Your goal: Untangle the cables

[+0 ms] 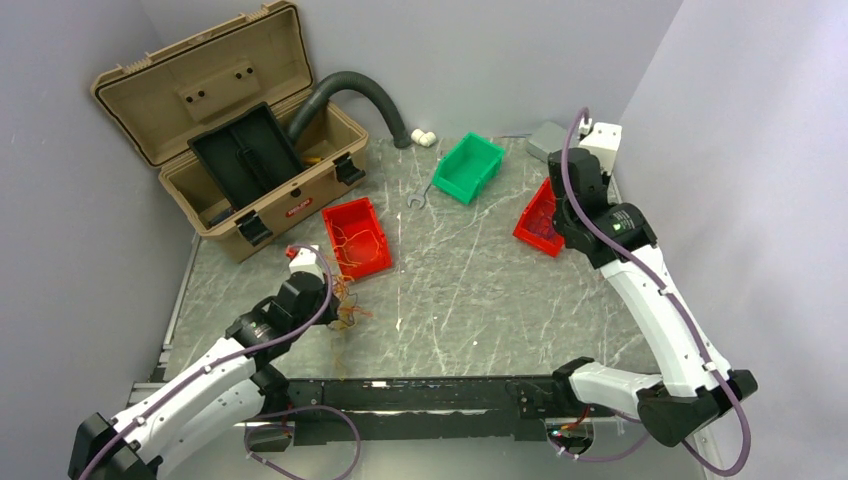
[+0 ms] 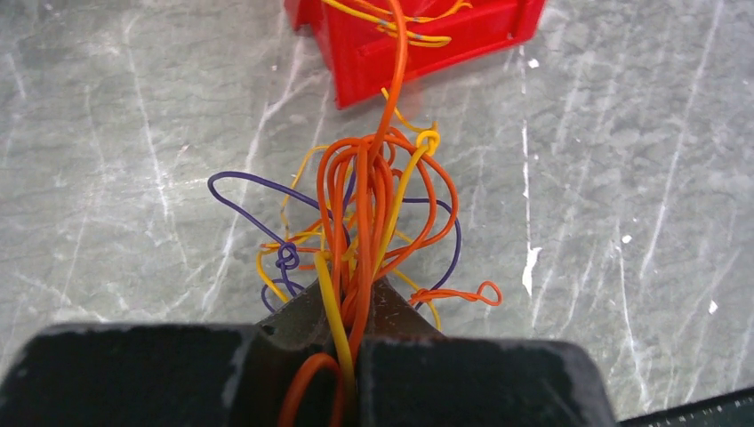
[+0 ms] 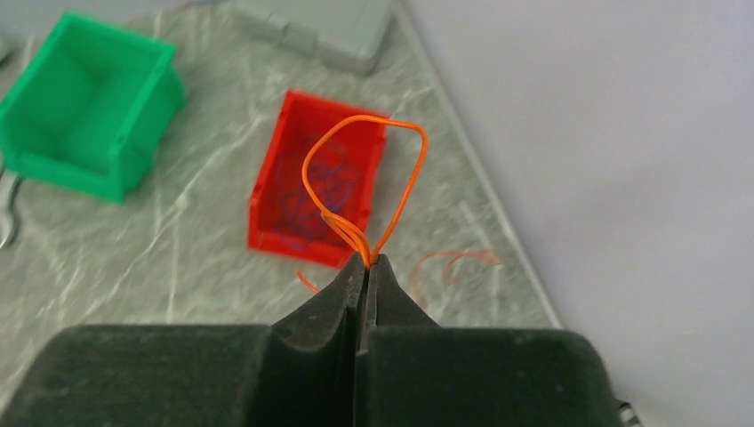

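Observation:
A tangle of thin orange, yellow and purple cables [image 2: 373, 213] hangs from my left gripper [image 2: 356, 298], which is shut on it just above the table; the tangle shows small in the top view [image 1: 347, 305]. One orange strand runs up into a red bin [image 2: 427, 36] that holds yellow wires. My right gripper [image 3: 366, 261] is shut on a single orange cable [image 3: 373, 169] that loops above its tips, held high over another red bin [image 3: 316, 182] with purple wires inside. A loose orange tail of the held cable hangs down.
An open tan toolbox [image 1: 225, 140] with a dark corrugated hose [image 1: 360, 95] stands at the back left. A green bin [image 1: 468, 168] sits at the back middle, a metal wrench [image 1: 417, 203] next to it, a grey box [image 1: 547, 140] at the back right. Walls close both sides.

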